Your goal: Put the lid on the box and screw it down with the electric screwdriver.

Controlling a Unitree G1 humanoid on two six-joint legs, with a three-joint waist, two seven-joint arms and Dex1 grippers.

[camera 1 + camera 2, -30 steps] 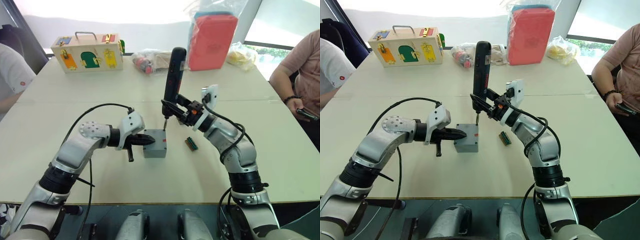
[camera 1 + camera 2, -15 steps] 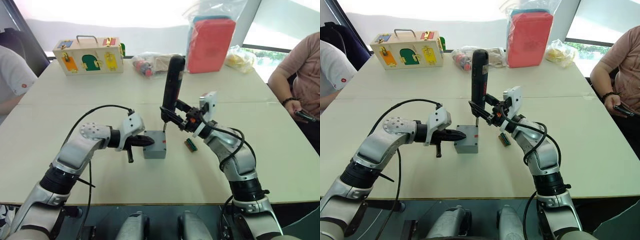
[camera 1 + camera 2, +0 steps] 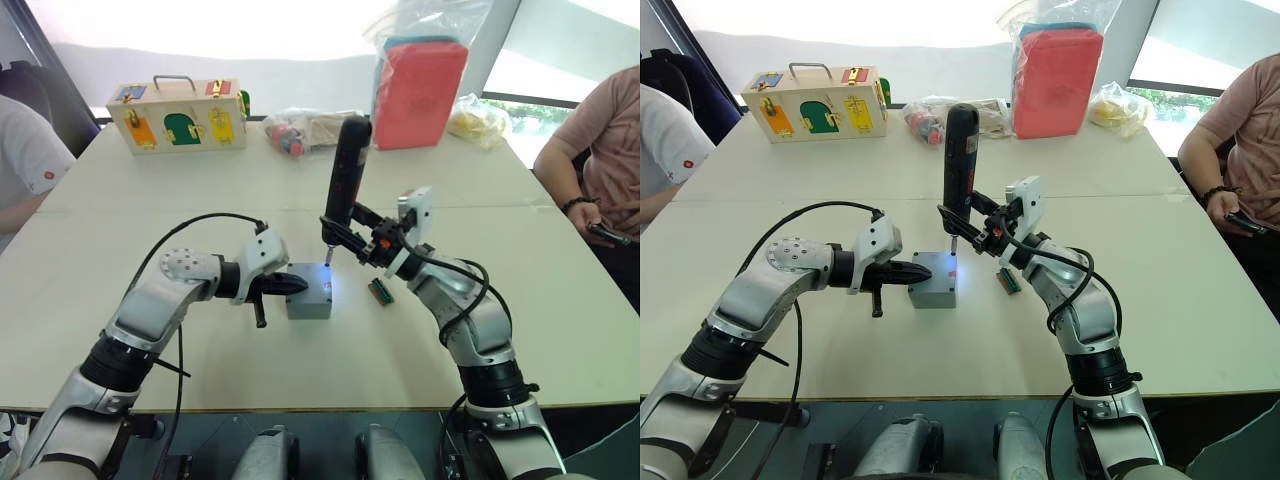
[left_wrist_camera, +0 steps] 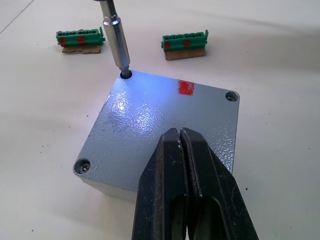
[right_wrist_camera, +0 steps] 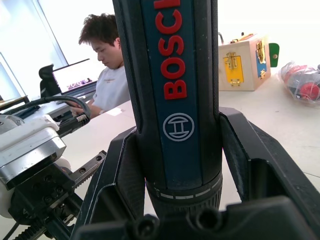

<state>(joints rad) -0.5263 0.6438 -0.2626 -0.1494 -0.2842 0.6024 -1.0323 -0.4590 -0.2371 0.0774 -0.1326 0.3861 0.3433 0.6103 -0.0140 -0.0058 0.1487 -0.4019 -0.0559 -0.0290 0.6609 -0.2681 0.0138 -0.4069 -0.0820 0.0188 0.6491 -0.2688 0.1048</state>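
The lid [image 4: 160, 125] already sits on the box [image 3: 309, 301], which rests on the table [image 3: 200, 190] between the two arms, just in front of the robot. The left gripper [image 4: 180, 150] has its two black fingers pressed tight together with nothing between them, and their joined tip rests on the lid from the left side, pinning it down.

The right gripper [image 3: 352, 222] is clamped around the lower body of the screwdriver [image 3: 345, 170], which stands almost upright with its long axis nearly vertical, leaning only a little. Its metal bit [image 4: 116, 40] drops straight into the screw hole [image 4: 126, 75] at the far right corner of the lid, and the tool's light washes bluish-white over that corner beside the red mark [image 4: 185, 87]. Screws already show in two other corners.

What counts now, I'd say, is keeping the bit in line with that hole, since any tilt could make it slip. The right arm does the driving while the left steadies.
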